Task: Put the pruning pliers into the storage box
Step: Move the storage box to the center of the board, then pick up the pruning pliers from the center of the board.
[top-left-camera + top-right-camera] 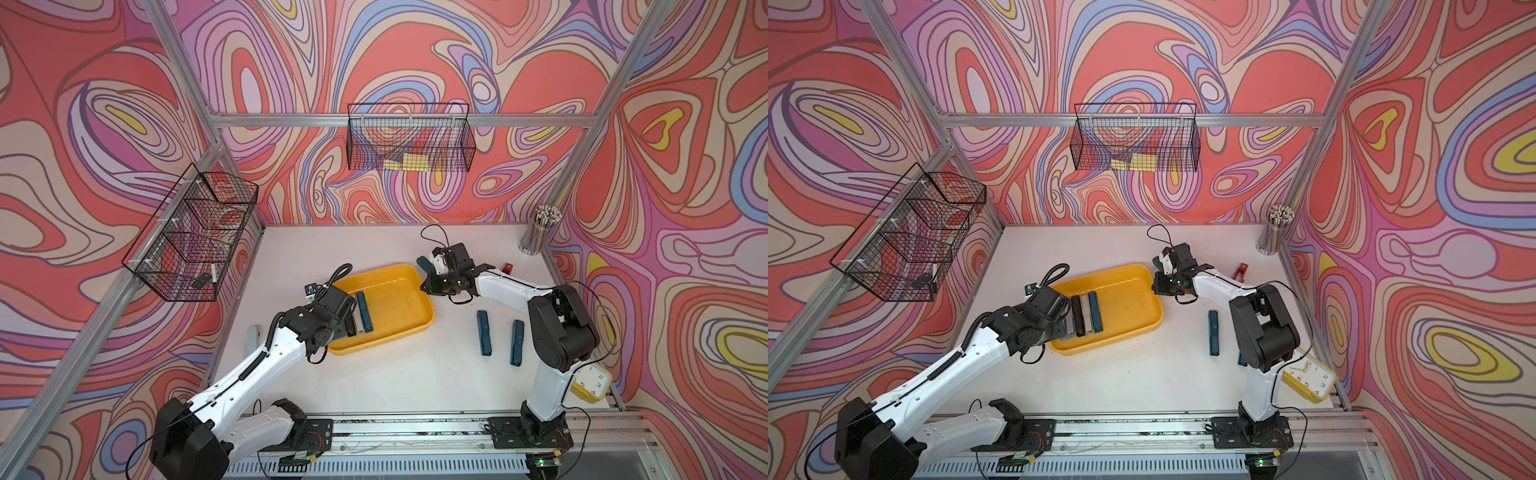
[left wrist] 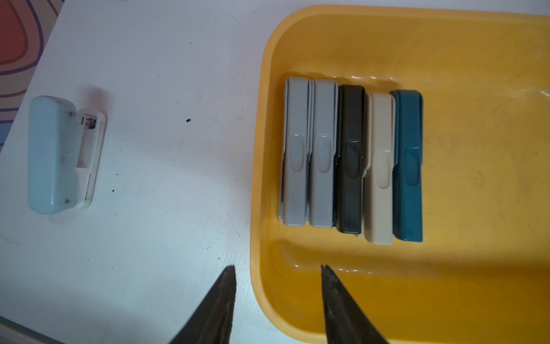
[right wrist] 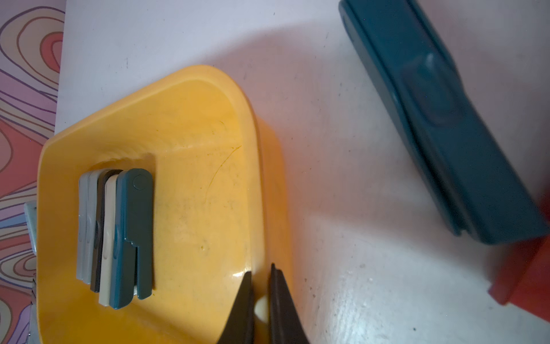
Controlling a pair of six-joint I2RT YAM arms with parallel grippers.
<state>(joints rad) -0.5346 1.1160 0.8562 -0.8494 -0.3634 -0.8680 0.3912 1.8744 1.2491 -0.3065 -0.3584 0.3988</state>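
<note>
The left gripper point(image 2: 276, 267) hangs half-open and empty, straddling the storage box point(image 2: 416, 10) rim; the right gripper point(image 3: 261, 269) is pinched nearly shut on a small pale object above that rim, bare floor beside it.

- Clock point(image 1: 1308, 380), yellow case, lying at the tabletop's right edge by the corner nearest the arm bases: black hour numerals on a white dial.
- In a top view, 2, 3, 4, 5, 6 and 7 can be read along the dial's rim; the remaining numerals are too blurred to tell.
- Elsewhere: nothing legible.
</note>
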